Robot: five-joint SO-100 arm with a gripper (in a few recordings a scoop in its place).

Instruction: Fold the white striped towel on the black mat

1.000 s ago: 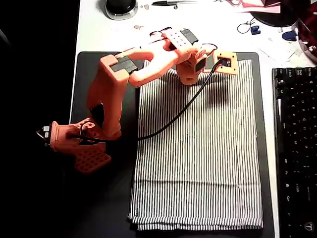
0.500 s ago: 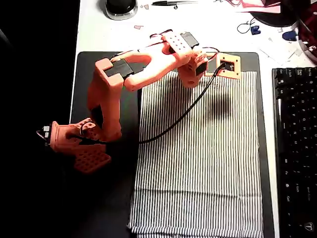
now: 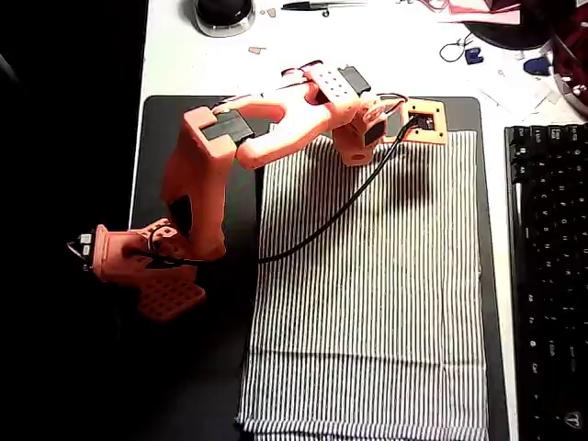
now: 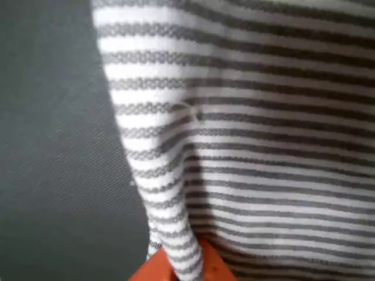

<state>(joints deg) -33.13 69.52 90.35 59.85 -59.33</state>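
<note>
The hand (image 3: 424, 124) is seen at the far edge of the white striped towel (image 3: 367, 294) in the overhead view, clenched on a raised ridge of that cloth; in the wrist view an orange fingertip (image 4: 176, 266) is partly wrapped by the pinched fold. The towel is spread nearly flat along the black mat (image 3: 197, 119), which is laid on the white counter (image 3: 184, 55), a black keyboard (image 3: 549, 276) just beside it. The cloth is judged light, limp and easily bunched, so a hold at the hem or a corner is thought best, with a low, slow carry
</note>
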